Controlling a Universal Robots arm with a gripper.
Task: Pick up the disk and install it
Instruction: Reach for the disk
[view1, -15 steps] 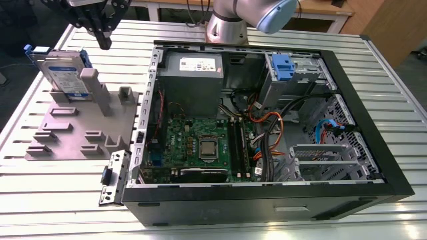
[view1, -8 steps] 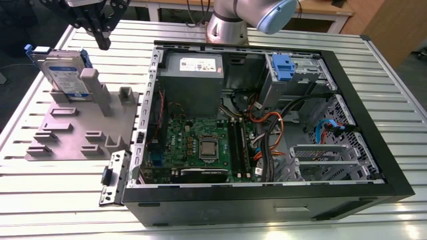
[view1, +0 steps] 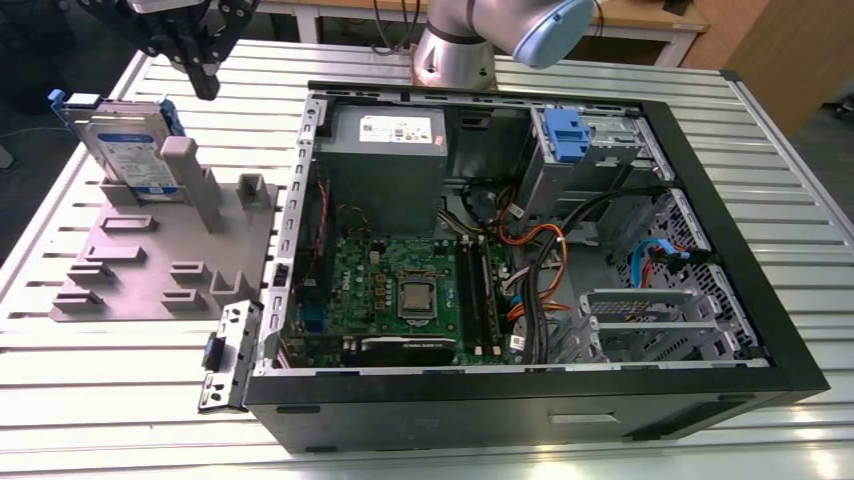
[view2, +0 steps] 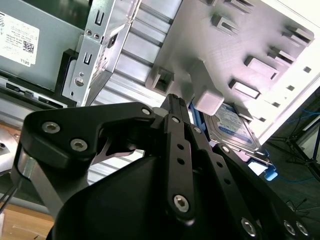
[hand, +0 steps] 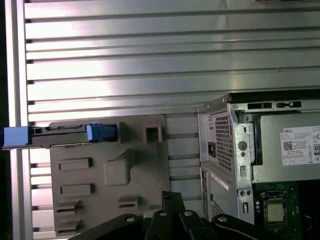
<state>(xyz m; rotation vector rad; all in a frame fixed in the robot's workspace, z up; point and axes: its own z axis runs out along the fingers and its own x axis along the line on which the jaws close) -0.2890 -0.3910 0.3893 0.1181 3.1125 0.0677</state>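
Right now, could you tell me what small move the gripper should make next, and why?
Probably a short shift toward the exterior view's left, to bring the gripper over the disk. The disk stands upright in the grey holder, untouched. The gripper hangs off to the exterior view's right of it, apart from it, shut and holding nothing.

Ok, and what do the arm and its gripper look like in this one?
In the exterior view the arm is a smooth silver-grey metal tube with a rounded light-blue joint cap. The gripper is matte black. Both wrist views show it built of flat, angular linkage bars dotted with round silver screw heads.
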